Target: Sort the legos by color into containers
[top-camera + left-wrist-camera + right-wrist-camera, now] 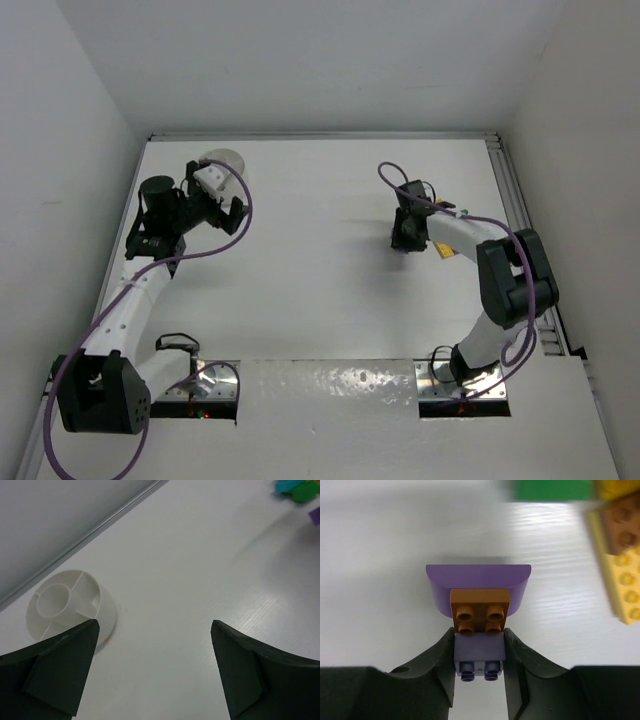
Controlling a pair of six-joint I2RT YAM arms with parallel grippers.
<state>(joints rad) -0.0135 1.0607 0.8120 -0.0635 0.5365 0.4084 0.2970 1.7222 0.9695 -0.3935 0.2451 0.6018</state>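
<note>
Starting with the table (320, 300), you have both arms based at its near edge. Your left arm (130, 300) runs up the left side and bends inward at the wrist. The left gripper (154, 627) hangs over the far left corner, its fingers (60, 675) spread wide with nothing between them. Your right arm (510, 275) folds at a high elbow by the right rail and reaches back toward the middle. The right gripper (480, 652) points down at the legos there.

The bowl (72, 605) sits on the table near the back wall, just beyond the left finger, which hides its near edge. It has a round middle well with dividers running out to the rim. The sections you can see show only white plastic.

Your right fingers (440, 665) are pinching a small purple brick (480, 656) by its two sides. That brick touches an orange brick (480, 611), which lies on a purple half-round piece (477, 580). To the right lies a long yellow brick (620, 585) with a brown brick (622, 527) on it. A blurred green brick (552, 489) sits at the top edge. From the left wrist, a teal brick (287, 485) shows in that cluster, well apart from the bowl.
</note>
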